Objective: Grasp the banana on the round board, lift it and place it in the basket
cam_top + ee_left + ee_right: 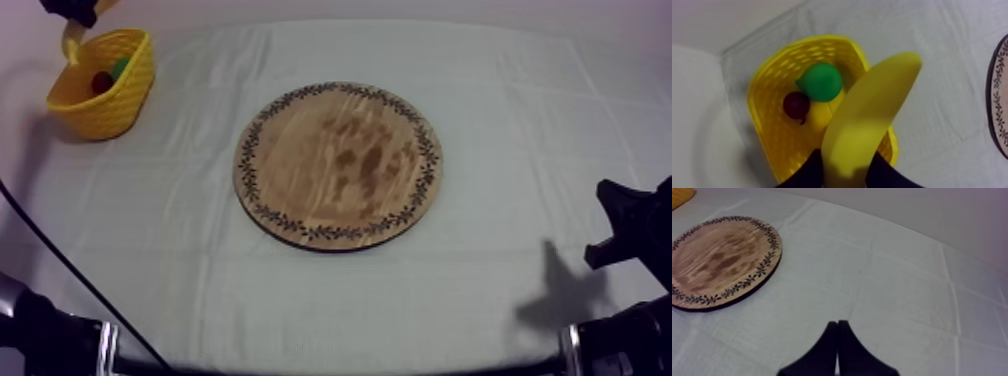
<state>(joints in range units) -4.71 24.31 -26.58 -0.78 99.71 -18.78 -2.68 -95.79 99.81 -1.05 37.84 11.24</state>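
Observation:
My left gripper [844,172] is opening and letting go of the yellow banana [872,115] just above the yellow basket [772,125]. Inside the basket lie a green pear [820,81] and a small red fruit [796,104]. In the top view the left gripper [72,10] hangs over the basket [110,100] at the far left corner of the table. The round wooden board [340,165] in the middle has nothing on it. My right gripper [838,325] is shut on nothing, low at the right side [608,222], apart from the board [722,258].
Grey-white cloth covers the table around the board. The board's patterned rim [999,100] lies off to one side of the basket. A corner of the basket [679,194] shows beyond the board in the right wrist view.

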